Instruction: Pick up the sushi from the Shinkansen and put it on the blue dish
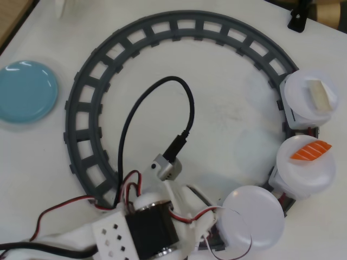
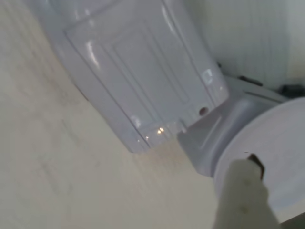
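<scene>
The orange striped sushi (image 1: pixel 310 151) lies on the middle white plate (image 1: pixel 303 173) of the Shinkansen (image 1: pixel 286 108), whose cars stand on the right side of the track in the overhead view. The blue dish (image 1: pixel 28 91) sits far left, with nothing on it. My gripper (image 1: pixel 205 215) is low at the bottom, beside the empty nearest plate (image 1: pixel 254 216), and its jaws are hidden under the arm. In the wrist view the white train body (image 2: pixel 143 71) fills the top. One pale fingertip (image 2: pixel 245 200) reaches over a plate's rim (image 2: pixel 271 152).
A dark grey circular track (image 1: pixel 87 108) rings the table's middle. A pale beige sushi piece (image 1: pixel 320 96) rests on the far white plate. A black cable (image 1: pixel 135 108) loops from the wrist camera (image 1: pixel 165 167) across the ring. A black stand foot (image 1: pixel 298 21) is at the top right.
</scene>
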You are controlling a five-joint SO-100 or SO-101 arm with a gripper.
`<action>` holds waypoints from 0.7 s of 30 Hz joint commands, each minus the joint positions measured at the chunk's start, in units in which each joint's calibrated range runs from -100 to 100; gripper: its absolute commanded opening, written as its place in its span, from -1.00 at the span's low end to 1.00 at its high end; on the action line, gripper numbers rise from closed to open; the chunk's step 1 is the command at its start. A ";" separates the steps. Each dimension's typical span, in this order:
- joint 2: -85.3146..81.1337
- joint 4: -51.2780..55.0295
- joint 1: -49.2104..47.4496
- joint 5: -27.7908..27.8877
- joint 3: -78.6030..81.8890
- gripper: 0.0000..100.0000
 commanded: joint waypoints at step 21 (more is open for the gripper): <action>5.52 0.30 7.50 20.93 -7.07 -0.41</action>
